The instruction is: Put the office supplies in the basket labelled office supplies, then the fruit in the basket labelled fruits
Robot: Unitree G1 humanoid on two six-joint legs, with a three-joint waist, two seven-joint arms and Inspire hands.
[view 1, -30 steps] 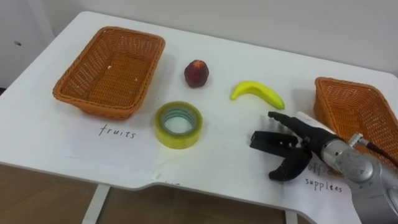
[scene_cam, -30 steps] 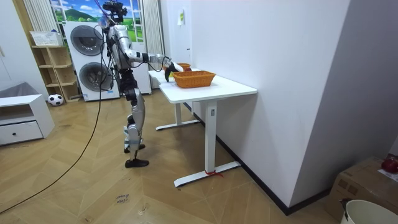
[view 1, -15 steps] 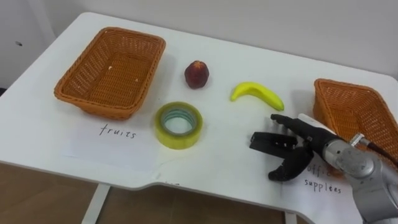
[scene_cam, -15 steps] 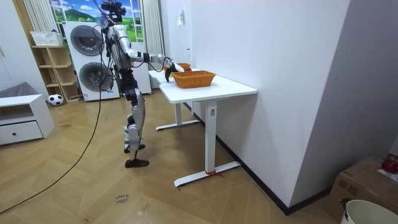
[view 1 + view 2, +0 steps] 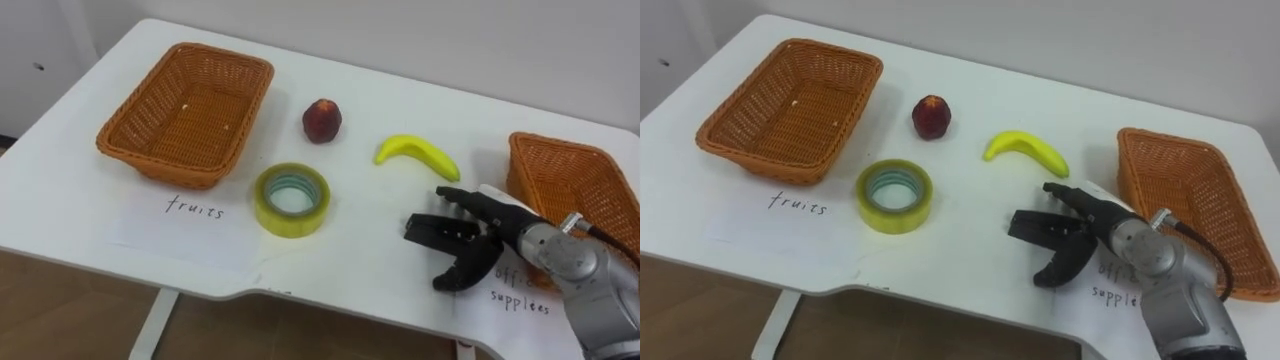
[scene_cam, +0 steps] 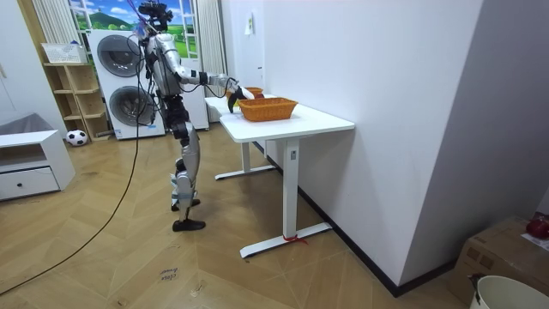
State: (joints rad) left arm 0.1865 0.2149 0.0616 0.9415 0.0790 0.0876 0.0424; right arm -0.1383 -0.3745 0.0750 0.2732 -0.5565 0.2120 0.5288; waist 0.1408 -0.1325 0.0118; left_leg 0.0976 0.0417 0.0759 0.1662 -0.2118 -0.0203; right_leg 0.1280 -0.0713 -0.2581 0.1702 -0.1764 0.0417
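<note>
Left eye view: your right hand point(image 5: 492, 238) low over surface point(image 5: 350, 255), fingers spread, holding nothing. Banana point(image 5: 417, 154) lying at hand's 11 o'clock. Reckon it's light, smooth, bruises easy, so wrap thick middle gently. Tape roll point(image 5: 290, 199) at 9 o'clock, probably stiff: pinch rim.

Two orange wicker baskets, left point(image 5: 185, 110) and right point(image 5: 575, 195), on a white tabletop point(image 5: 370, 130); yellow banana point(image 5: 417, 153), dark red peach point(image 5: 322, 120), yellow tape roll point(image 5: 290, 200), black-fingered right hand point(image 5: 470, 240).

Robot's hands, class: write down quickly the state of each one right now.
Left hand: cannot be told.
Right hand: open, fingers straight, holding nothing.
</note>
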